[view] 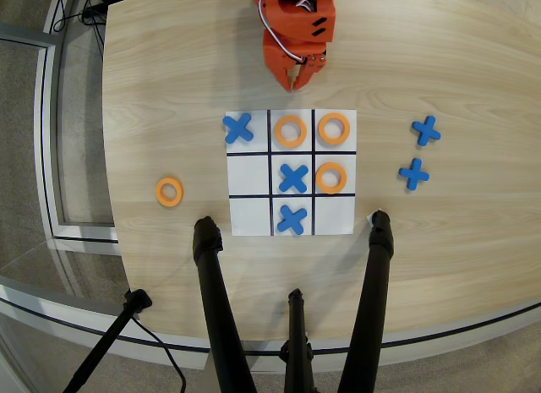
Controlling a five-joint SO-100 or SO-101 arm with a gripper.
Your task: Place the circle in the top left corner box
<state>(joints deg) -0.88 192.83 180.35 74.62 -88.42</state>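
Observation:
An orange ring (pixel 169 192) lies loose on the wooden table, left of the paper grid (pixel 250 214) in the overhead view. Three more orange rings sit in grid cells: top middle (pixel 290 131), top right (pixel 333 128) and middle right (pixel 330 177). Blue crosses fill the view's top left cell (pixel 239 128), the centre (pixel 293 178) and the bottom middle (pixel 292 219). The corner cell diagonally opposite the blue-cross corner, at the view's bottom right (pixel 335 217), is white and empty. My orange gripper (pixel 297 83) hangs above the table beyond the grid's top edge, jaws together, holding nothing.
Two spare blue crosses (pixel 426 130) (pixel 413 173) lie on the table right of the grid. Black tripod legs (pixel 213 300) (pixel 374 292) stand along the near edge below the grid. The table's curved edge (pixel 110 199) runs close to the loose ring.

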